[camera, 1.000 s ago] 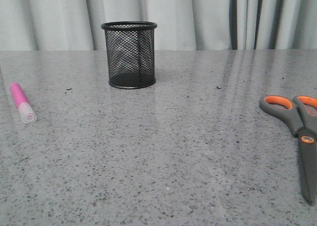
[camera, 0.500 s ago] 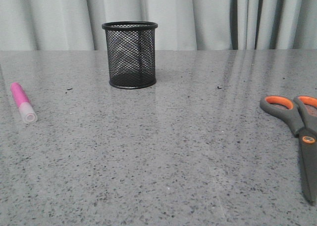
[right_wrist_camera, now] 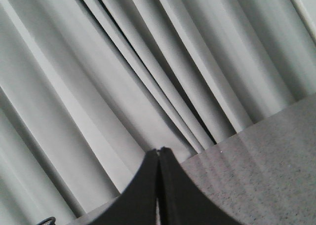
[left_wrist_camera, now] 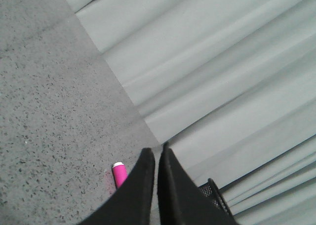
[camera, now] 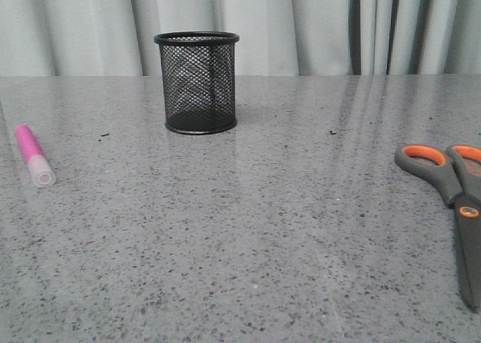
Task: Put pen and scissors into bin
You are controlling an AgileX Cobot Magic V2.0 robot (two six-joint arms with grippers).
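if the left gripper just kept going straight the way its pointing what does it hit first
Probably the curtain. The left gripper, fingers together, aims past the pen and beside the bin; depth is unclear, so the far table edge might come first.

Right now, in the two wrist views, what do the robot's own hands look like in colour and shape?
Only the fingers show. The left hand has two matte black fingers, broad at the base and narrowing to blunt tips. The right hand has the same black tapered fingers. No cables, markings or labels are visible, and the arms are out of view.
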